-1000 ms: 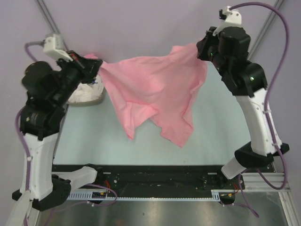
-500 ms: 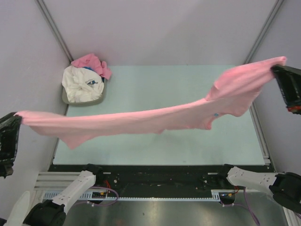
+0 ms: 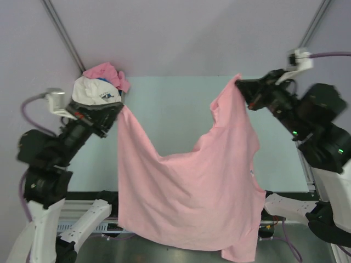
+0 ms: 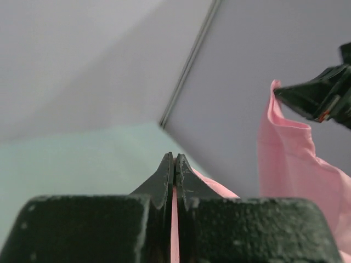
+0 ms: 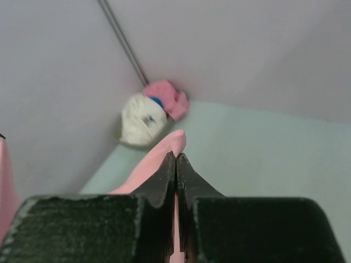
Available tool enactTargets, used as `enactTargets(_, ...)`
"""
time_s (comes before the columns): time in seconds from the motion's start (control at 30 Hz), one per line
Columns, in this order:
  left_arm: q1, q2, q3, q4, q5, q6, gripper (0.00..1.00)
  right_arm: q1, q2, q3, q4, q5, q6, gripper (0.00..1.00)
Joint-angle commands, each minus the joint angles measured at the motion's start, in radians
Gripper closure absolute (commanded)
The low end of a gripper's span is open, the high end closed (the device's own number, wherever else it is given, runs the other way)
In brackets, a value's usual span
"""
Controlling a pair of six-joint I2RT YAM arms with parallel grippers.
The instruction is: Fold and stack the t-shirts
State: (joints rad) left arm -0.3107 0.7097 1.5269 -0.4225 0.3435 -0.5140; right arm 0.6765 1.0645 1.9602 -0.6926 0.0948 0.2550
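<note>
A light-pink t-shirt (image 3: 186, 186) hangs in the air between both arms, sagging in the middle and reaching down past the table's near edge. My left gripper (image 3: 119, 108) is shut on its left top corner; pink cloth shows between the closed jaws in the left wrist view (image 4: 174, 219). My right gripper (image 3: 239, 82) is shut on the right top corner, with cloth pinched in the right wrist view (image 5: 175, 216). A white t-shirt with a blue print (image 3: 96, 92) and another pink t-shirt (image 3: 104, 72) lie bunched at the far left.
The two bunched shirts sit in a shallow bin at the far left corner, also in the right wrist view (image 5: 143, 119). The pale green table (image 3: 175, 104) is walled by grey panels. The black rail with the arm bases (image 3: 279, 205) runs along the near edge.
The arms swung from a wide stretch back inward. The pink shirt went from a taut band across the table to hanging loosely like a curtain between the grippers.
</note>
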Motion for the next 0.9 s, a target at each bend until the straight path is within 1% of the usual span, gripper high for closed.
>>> enactTargets(0.0,0.007,-0.049,-0.320,0.059,-0.110,-0.050,0.99,-0.018,0.032,-0.251,0.069,0.137,0.043,1.00)
enactTargets(0.03,0.007,-0.059,-0.373,0.074,-0.127,-0.060,1.00,-0.055,0.035,-0.355,0.086,0.141,0.058,1.00)
enactTargets(0.07,0.007,-0.062,-0.420,0.086,-0.150,-0.075,1.00,-0.086,0.041,-0.406,0.123,0.111,0.085,1.00)
enactTargets(0.1,0.007,-0.062,-0.507,0.094,-0.191,-0.086,1.00,-0.113,0.049,-0.453,0.142,0.091,0.107,1.00)
enactTargets(0.13,0.005,-0.056,-0.548,0.102,-0.217,-0.090,1.00,-0.142,0.058,-0.551,0.154,0.082,0.128,1.00)
enactTargets(0.17,0.007,-0.050,-0.582,0.099,-0.241,-0.110,0.99,-0.202,0.067,-0.591,0.175,0.063,0.163,1.00)
enactTargets(0.2,0.007,-0.039,-0.646,0.105,-0.265,-0.113,0.99,-0.227,0.096,-0.637,0.189,0.063,0.177,1.00)
enactTargets(0.23,0.007,-0.011,-0.674,0.106,-0.315,-0.116,1.00,-0.256,0.113,-0.674,0.206,0.060,0.185,1.00)
enactTargets(0.27,0.007,0.005,-0.700,0.117,-0.334,-0.133,1.00,-0.303,0.133,-0.735,0.234,0.062,0.196,1.00)
enactTargets(0.3,0.007,0.025,-0.747,0.134,-0.340,-0.130,1.00,-0.330,0.181,-0.759,0.251,0.057,0.217,1.00)
enactTargets(0.33,0.010,0.074,-0.763,0.142,-0.386,-0.139,1.00,-0.350,0.202,-0.774,0.269,0.048,0.227,1.00)
enactTargets(0.4,0.010,0.129,-0.793,0.194,-0.388,-0.146,1.00,-0.386,0.259,-0.799,0.318,0.033,0.240,1.00)
enactTargets(0.43,0.012,0.189,-0.797,0.212,-0.383,-0.150,1.00,-0.391,0.319,-0.799,0.336,0.029,0.237,1.00)
enactTargets(0.47,0.012,0.220,-0.789,0.256,-0.377,-0.141,1.00,-0.399,0.343,-0.799,0.369,0.031,0.239,1.00)
enactTargets(0.53,0.012,0.317,-0.763,0.268,-0.377,-0.139,1.00,-0.423,0.415,-0.799,0.399,0.026,0.251,1.00)
enactTargets(0.67,0.027,0.453,-0.686,0.290,-0.386,-0.126,1.00,-0.474,0.514,-0.794,0.476,0.006,0.262,1.00)
enactTargets(0.8,0.065,0.569,-0.576,0.286,-0.383,-0.121,1.00,-0.514,0.615,-0.741,0.492,0.016,0.257,1.00)
enactTargets(0.87,0.103,0.631,-0.530,0.281,-0.374,-0.124,1.00,-0.531,0.656,-0.686,0.489,0.011,0.248,1.00)
